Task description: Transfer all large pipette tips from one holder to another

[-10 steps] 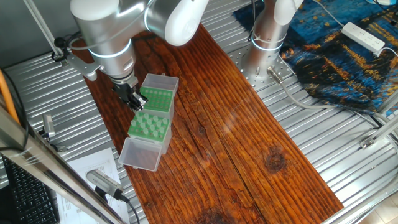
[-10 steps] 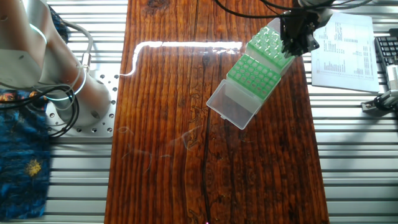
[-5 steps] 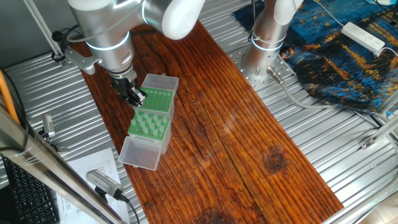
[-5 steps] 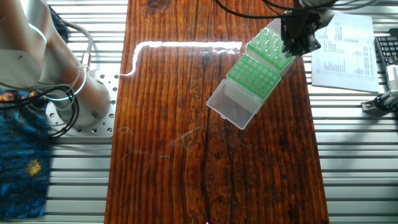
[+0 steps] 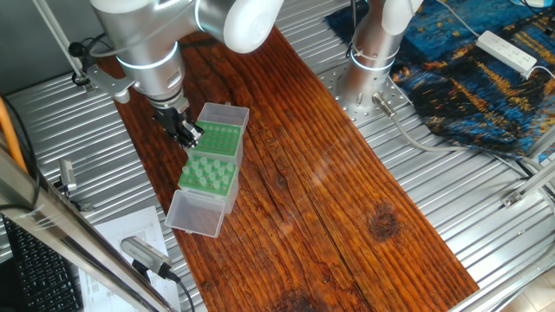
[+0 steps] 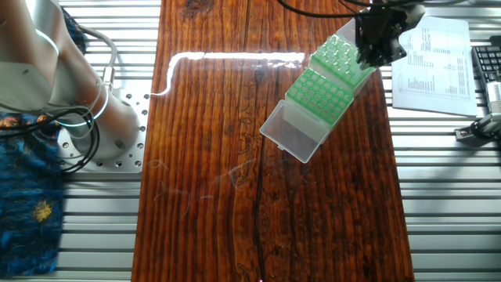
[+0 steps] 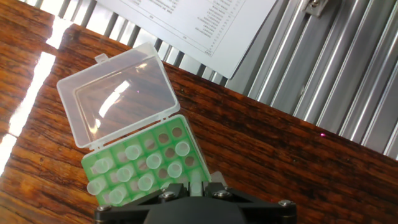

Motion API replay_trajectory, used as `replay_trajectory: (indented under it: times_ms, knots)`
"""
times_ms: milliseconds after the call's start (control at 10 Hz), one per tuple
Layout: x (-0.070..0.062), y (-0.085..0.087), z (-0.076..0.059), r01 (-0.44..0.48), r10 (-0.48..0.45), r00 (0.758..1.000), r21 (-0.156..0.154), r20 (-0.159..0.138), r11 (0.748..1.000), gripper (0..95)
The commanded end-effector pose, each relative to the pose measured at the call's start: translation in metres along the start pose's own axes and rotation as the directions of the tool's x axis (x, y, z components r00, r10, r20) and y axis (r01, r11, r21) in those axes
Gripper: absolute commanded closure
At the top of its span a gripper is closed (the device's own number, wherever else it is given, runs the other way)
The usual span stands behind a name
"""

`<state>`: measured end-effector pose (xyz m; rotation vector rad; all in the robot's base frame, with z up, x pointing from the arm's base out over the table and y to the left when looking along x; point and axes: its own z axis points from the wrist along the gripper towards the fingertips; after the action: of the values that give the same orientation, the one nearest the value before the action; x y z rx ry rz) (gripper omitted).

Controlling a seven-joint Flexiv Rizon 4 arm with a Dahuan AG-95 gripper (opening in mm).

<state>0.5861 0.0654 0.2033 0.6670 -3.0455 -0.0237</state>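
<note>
Two green racks stand end to end on the wooden table. In one fixed view the near rack (image 5: pixel 208 178) holds several large pipette tips (image 5: pixel 206 176), and the far rack (image 5: pixel 218 139) shows mostly holes. My gripper (image 5: pixel 185 132) hangs at the left edge where the racks meet; it also shows in the other fixed view (image 6: pixel 376 48). In the hand view the gripper (image 7: pixel 198 185) is shut on one pale green tip (image 7: pixel 197 180), held above a rack (image 7: pixel 91 167) with several tips (image 7: pixel 124 174) and several bare holes. That rack's clear lid (image 7: pixel 118 93) lies open.
A printed sheet (image 6: pixel 434 55) and a keyboard (image 6: pixel 489 70) lie on the metal slats beside the racks. A second clear lid (image 5: pixel 195 214) lies open at the far rack. The arm's base (image 5: pixel 364 69) and a blue cloth (image 5: pixel 468 78) are across the table.
The hand has shifted slightly up in one fixed view, rising a little from the racks. The racks and lids have not moved.
</note>
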Motion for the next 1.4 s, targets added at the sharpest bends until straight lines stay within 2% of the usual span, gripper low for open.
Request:
replay_trajectory:
  times_ms: [100, 1400]
  knots:
    - [0.000, 0.000, -0.002, 0.001, -0.001, 1.000, -0.002, -0.003, 1.000, 95.0]
    - [0.000, -0.008, -0.031, 0.015, -0.015, 1.000, -0.016, -0.013, 1.000, 95.0]
